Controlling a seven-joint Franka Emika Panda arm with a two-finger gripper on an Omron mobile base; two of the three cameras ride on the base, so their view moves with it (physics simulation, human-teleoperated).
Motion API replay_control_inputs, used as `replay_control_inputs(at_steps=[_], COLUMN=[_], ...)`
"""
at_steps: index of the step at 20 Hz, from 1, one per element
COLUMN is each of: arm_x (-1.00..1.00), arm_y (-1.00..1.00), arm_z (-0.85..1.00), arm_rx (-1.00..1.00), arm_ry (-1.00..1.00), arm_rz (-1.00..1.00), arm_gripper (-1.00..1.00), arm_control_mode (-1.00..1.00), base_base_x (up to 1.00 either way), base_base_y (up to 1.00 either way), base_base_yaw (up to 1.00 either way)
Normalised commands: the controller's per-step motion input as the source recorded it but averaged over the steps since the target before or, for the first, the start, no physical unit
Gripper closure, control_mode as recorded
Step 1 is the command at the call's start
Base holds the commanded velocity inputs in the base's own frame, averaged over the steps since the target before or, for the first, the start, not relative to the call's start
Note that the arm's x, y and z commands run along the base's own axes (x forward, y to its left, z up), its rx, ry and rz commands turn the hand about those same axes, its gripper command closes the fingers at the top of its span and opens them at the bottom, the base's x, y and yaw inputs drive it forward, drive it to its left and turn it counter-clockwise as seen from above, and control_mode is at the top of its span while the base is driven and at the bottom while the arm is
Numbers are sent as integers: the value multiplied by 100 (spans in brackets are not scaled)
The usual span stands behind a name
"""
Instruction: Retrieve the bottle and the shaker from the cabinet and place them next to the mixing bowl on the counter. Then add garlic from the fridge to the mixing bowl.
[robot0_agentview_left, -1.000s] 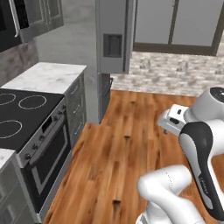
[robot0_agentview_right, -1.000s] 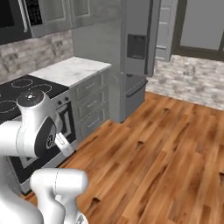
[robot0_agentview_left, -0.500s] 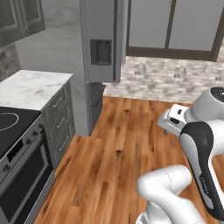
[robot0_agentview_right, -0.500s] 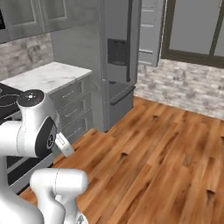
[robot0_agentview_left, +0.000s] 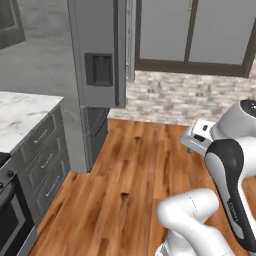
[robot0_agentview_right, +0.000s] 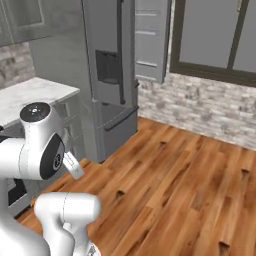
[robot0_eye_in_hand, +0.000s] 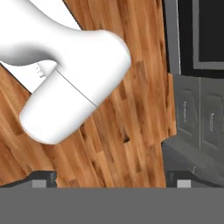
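Fridge (robot0_agentview_left: 97, 75) stands ahead and to the left in my left base view, tall and grey with a dark dispenser panel in its door, its far door open; a marble counter (robot0_agentview_left: 20, 110) runs beside it at the left edge, and my arm folds up at the lower right over the wooden floor (robot0_agentview_left: 130, 195). From the right base view, the fridge (robot0_agentview_right: 112, 65) appears forward and right of my arm, well apart from it, with the counter (robot0_agentview_right: 30, 95) nearer me on the left. In my hand view, I look down at floor planks, with dark drawer fronts (robot0_eye_in_hand: 197, 118) along the right side; my gripper (robot0_eye_in_hand: 111, 183) shows its two tips at the bottom, spread wide with nothing between them. I see no bottle, shaker, bowl or garlic anywhere here; I judge the garlic is in the fridge, so its open side is what I must reach, forward and left.
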Motion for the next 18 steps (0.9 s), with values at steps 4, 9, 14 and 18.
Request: replay_control_inputs(at_steps=[4, 9, 14, 18], arm_x=[0, 0, 0, 0], arm_y=[0, 0, 0, 0], arm_z=[0, 0, 0, 0], arm_rx=[0, 0, 0, 0], arm_ry=[0, 0, 0, 0], arm_rz=[0, 0, 0, 0], arm_gripper=[-100, -100, -100, -100], arm_control_mode=[100, 100, 100, 100], base_base_x=[67, 67, 66, 63], base_base_y=[-68, -69, -73, -69], base_base_yaw=[0, 0, 0, 3])
